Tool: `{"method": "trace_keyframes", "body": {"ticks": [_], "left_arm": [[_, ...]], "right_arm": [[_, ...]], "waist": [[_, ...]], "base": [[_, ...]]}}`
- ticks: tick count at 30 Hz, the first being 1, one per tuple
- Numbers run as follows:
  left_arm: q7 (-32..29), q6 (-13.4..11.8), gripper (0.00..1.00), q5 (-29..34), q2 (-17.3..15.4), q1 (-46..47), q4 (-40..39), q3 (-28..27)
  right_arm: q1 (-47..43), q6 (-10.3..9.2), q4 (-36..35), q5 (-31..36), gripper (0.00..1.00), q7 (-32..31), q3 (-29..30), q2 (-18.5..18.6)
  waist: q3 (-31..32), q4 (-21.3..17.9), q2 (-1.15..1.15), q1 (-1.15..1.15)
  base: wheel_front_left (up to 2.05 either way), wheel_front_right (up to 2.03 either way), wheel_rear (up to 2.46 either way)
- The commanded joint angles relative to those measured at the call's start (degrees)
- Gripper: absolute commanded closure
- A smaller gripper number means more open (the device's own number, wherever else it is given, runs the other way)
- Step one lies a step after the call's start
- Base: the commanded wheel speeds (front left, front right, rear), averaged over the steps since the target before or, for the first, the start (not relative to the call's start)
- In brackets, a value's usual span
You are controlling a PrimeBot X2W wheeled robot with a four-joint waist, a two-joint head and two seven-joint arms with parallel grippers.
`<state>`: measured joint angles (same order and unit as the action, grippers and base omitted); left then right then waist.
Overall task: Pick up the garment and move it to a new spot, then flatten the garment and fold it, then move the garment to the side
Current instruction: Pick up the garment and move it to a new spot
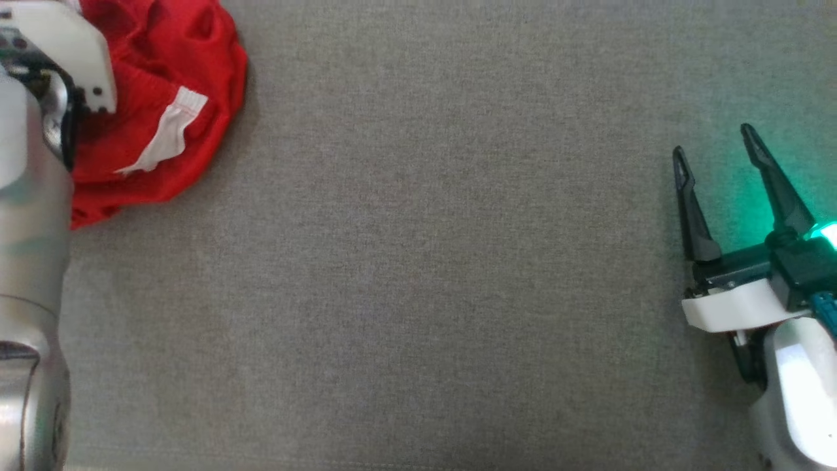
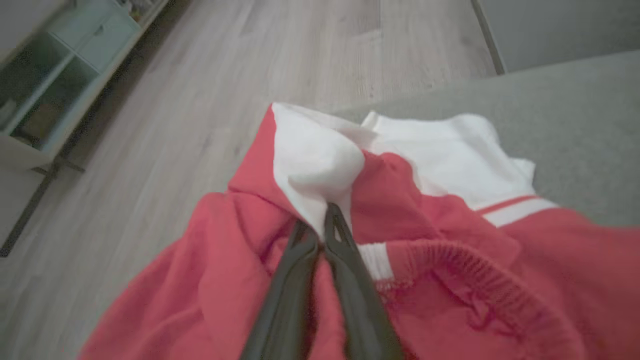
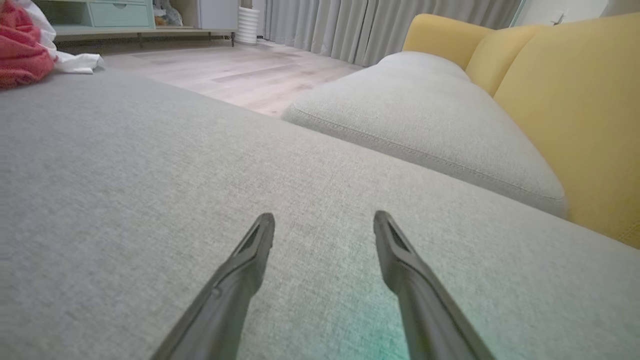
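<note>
Garment (image 1: 163, 98): crumpled red-and-white heap at the far left edge of the grey cushion (image 1: 418, 275). Left gripper (image 2: 316, 220) pinched tight on a white fold near the waistband. Right gripper (image 1: 713, 141) spread apart, empty, well away on the right. Advice: lift high before carrying toward centre, so trailing cloth neither drags nor slips

Upper left: we see a crumpled red garment (image 1: 170, 78) with a white stripe (image 1: 171, 131), lying on a grey woven surface (image 1: 418, 294). Our pale left arm (image 1: 33, 216) runs up the left edge, and its white wrist housing overlaps the garment's left side. Lower right: our right gripper (image 1: 713, 140), well apart from the garment, its two dark fingers spread and pointing up. A green light (image 1: 825, 233) glows at its base and tints the cloth beside it.
</note>
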<state>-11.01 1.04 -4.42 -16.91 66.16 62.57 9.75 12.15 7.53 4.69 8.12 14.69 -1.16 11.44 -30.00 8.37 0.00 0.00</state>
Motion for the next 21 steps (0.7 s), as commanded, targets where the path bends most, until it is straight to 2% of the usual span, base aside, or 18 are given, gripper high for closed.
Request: {"method": "trace_keyframes", "body": {"ticks": [1, 7, 14, 18, 19, 21], "left_arm": [[1.9, -0.4, 1.0, 0.8, -4.1, 2.9, -3.1, -0.2], [5.0, 1.0, 1.0, 2.6, -4.3, 5.8, -9.3, 2.7], [4.2, 3.5, 1.0, 3.5, -3.6, 7.2, -17.9, 5.9], [2.3, 5.1, 1.0, 2.0, -2.4, 7.3, -23.7, 7.7], [0.7, 5.8, 1.0, 0.2, -0.9, 6.8, -27.6, 9.3], [-0.2, 6.1, 1.0, -1.3, 0.1, 6.2, -29.6, 10.6]], "right_arm": [[-1.3, -0.04, -1.3, -0.2, 0.0, 0.3, -1.3, -0.6], [-1.6, -0.04, 0.3, -0.6, 0.0, 0.3, -2.7, -3.4], [-3.0, -0.04, 1.8, -1.0, 0.0, 0.3, -4.1, -6.4], [-4.2, -0.04, 2.5, -1.5, 0.0, 0.3, -4.8, -7.8], [-5.0, -0.04, 2.7, -1.9, 0.0, 0.3, -5.2, -8.3], [-5.5, -0.04, 2.8, -2.3, 0.0, 0.3, -5.6, -8.5]], "waist": [[1.8, -0.1, 0.0, 0.0], [7.9, -2.5, 0.0, 0.0], [14.7, -7.8, 0.0, 0.0], [18.7, -12.6, 0.0, 0.0], [20.8, -16.7, 0.0, 0.0], [21.8, -19.4, 0.0, 0.0]], "base": [[0.0, 0.0, 0.0], [0.0, 0.0, 0.0], [0.0, 0.0, 0.0], [0.0, 0.0, 0.0], [0.0, 0.0, 0.0], [0.0, 0.0, 0.0]]}}
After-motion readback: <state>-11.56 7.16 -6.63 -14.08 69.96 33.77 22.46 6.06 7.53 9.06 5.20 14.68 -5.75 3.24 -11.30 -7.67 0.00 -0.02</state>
